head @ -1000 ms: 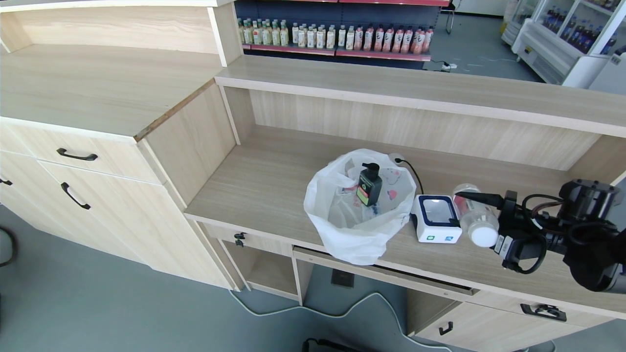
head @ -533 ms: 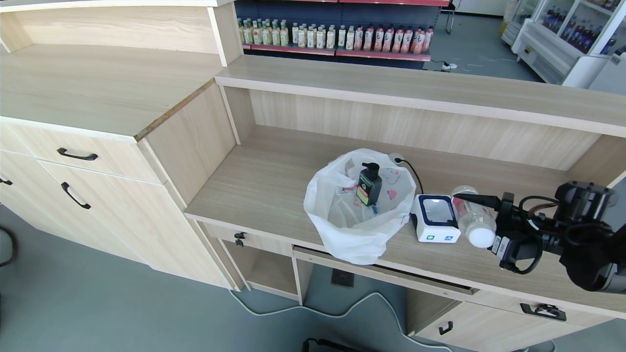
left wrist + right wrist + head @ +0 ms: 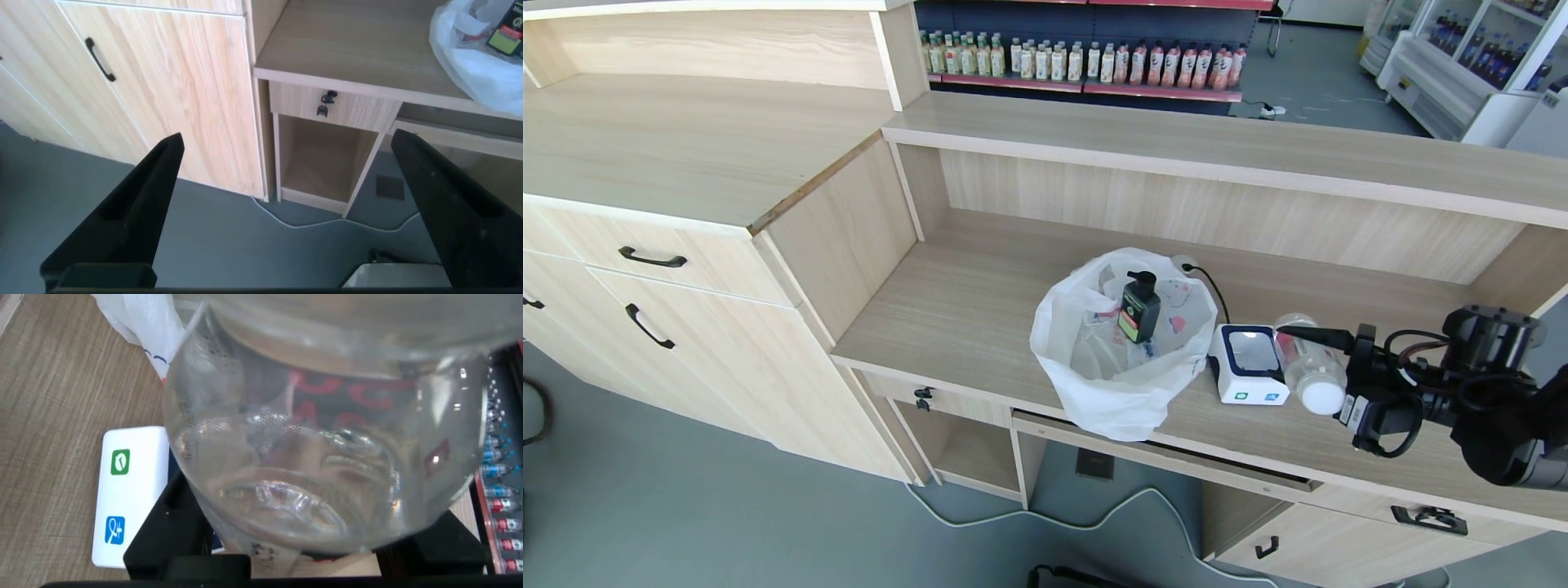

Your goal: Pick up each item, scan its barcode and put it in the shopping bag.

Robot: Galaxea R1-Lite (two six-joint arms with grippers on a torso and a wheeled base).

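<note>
- The right arm reaches in low over the counter (image 3: 980,310) from the right, forearm near level.
- The right gripper (image 3: 1298,351) is clamped on a clear bottle (image 3: 1316,384), held on its side with the white cap towards the robot, just beside the scanner (image 3: 1250,363).
- The shopping bag (image 3: 1094,392) stands left of the scanner, with a black pump bottle (image 3: 1139,310) inside.
- The left gripper (image 3: 286,204) hangs over the floor with its fingers spread wide, holding nothing.
</note>
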